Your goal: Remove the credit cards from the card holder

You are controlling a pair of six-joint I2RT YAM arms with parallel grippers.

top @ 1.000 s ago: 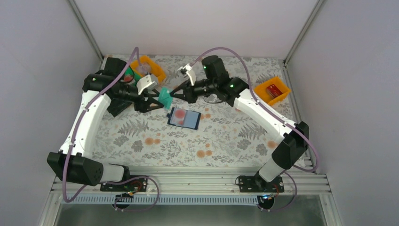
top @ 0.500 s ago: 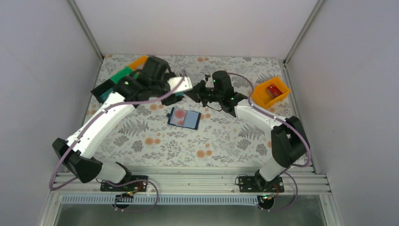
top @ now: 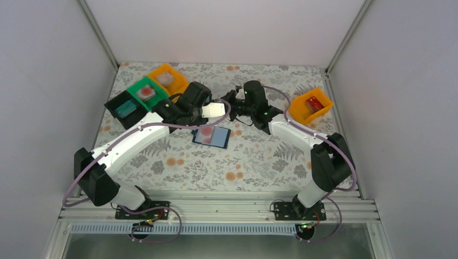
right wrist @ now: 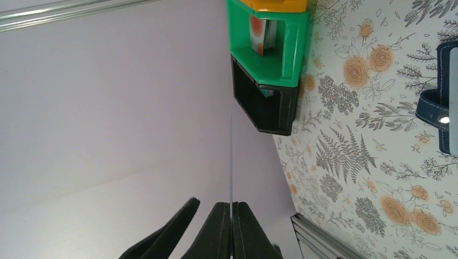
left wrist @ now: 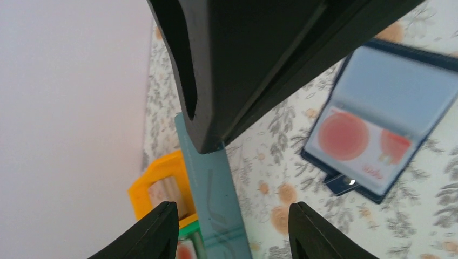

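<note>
The card holder (top: 211, 136) lies open on the floral table, a pale credit card with reddish blotches (left wrist: 356, 141) still in its pocket. My right gripper (top: 231, 102) hovers just beyond it, shut on a teal credit card (left wrist: 213, 199). That card appears only as a thin edge-on line (right wrist: 231, 162) above the closed right fingertips (right wrist: 231, 208). My left gripper (top: 219, 109) meets it from the left. Its jaws (left wrist: 232, 216) are open on either side of the teal card, with a gap on each side.
Black (top: 123, 108), green (top: 145, 93) and orange (top: 168, 78) bins stand in a row at the back left, each with a card inside. Another orange bin (top: 310, 105) with a red item sits at the back right. The enclosure walls are close behind.
Both grippers have shifted slightly right, just beyond the holder. The left arm swung round, uncovering the bins. The right gripper still holds the teal card.
</note>
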